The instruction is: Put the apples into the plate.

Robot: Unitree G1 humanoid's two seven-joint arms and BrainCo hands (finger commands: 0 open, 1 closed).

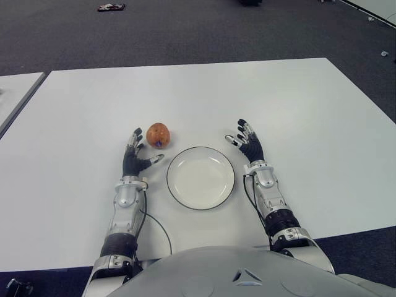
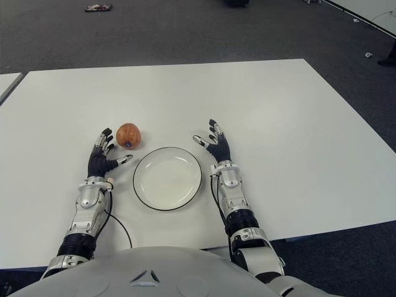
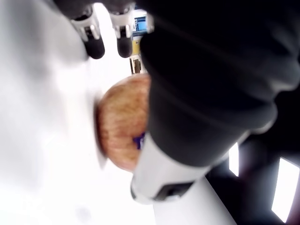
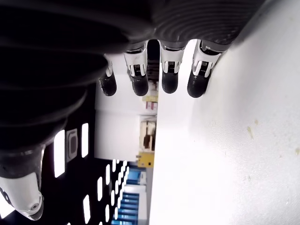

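Nearest the robot, the round white plate with a thin dark rim [image 1: 200, 177] is sitting empty on the white tabletop [image 1: 309, 111], between the two hands. The left hand [image 1: 134, 159] is hovering just short of the reddish-orange apple [image 1: 158, 135], fingers spread and gripping nothing, apparently lining up for a grasp. The right hand [image 1: 249, 145] is showing on the plate's other side, also open and empty. Only one apple is visible, just beyond the plate's left edge.

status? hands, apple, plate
Left hand open beside apple, not gripping. Right hand open, right of plate. Plate holds nothing. Path unobstructed.
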